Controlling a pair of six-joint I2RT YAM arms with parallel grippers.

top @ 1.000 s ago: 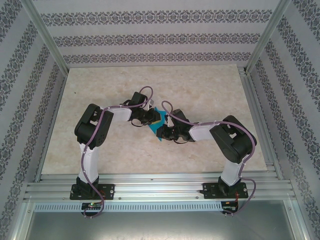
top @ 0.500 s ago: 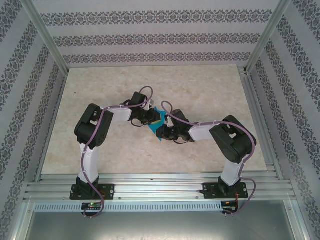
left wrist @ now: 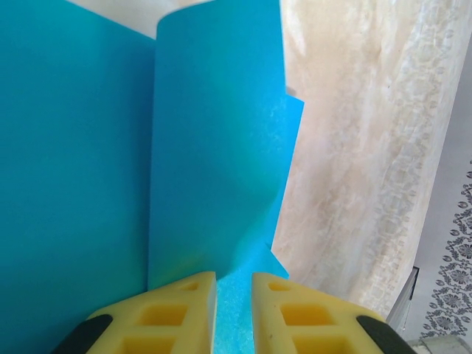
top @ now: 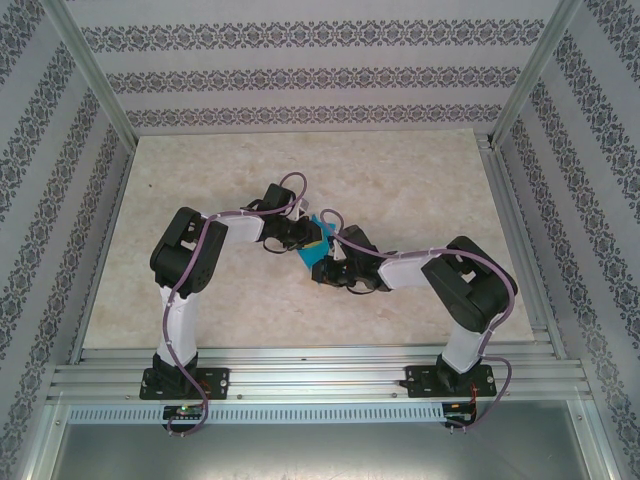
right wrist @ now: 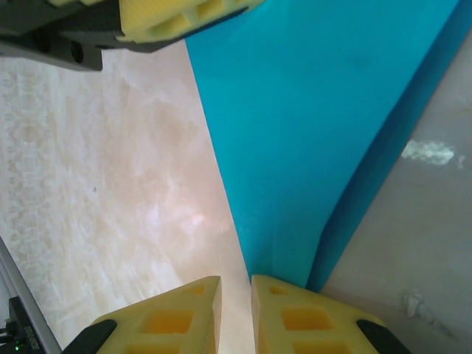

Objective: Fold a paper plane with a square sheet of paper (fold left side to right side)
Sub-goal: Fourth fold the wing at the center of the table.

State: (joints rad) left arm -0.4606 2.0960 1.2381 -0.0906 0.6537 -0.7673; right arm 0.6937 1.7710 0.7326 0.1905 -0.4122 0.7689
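- Judging by the paper's shape, the task looks early: the square sheet of paper (top: pixel 317 245) is bent over on itself, but no slim dart, centre ridge or wings can be seen.
- The left wrist view shows one flap (left wrist: pixel 214 140) curling up and over the flat layer, rounded rather than creased, so the left-to-right fold seems begun but not pressed down.
- What probably remains is flattening that crease, then the nose and wing folds.
- The sheet sits mid-surface (top: pixel 200 200), between the two arms, and it is too small to tell whether it is lifted clear of the marble top.
- The left pincer (left wrist: pixel 234 284) has its yellow fingers nearly together, pinching the teal paper in the narrow gap.
- The right pincer (right wrist: pixel 236 287) is likewise almost closed, and the paper's tapering edge runs down behind its right-hand finger, not into the gap, so it does not appear to pinch the sheet.
- From above, the paper's long axis runs roughly from the far side towards the arm bases, slightly slanted.
- Which end would become the nose I cannot tell.
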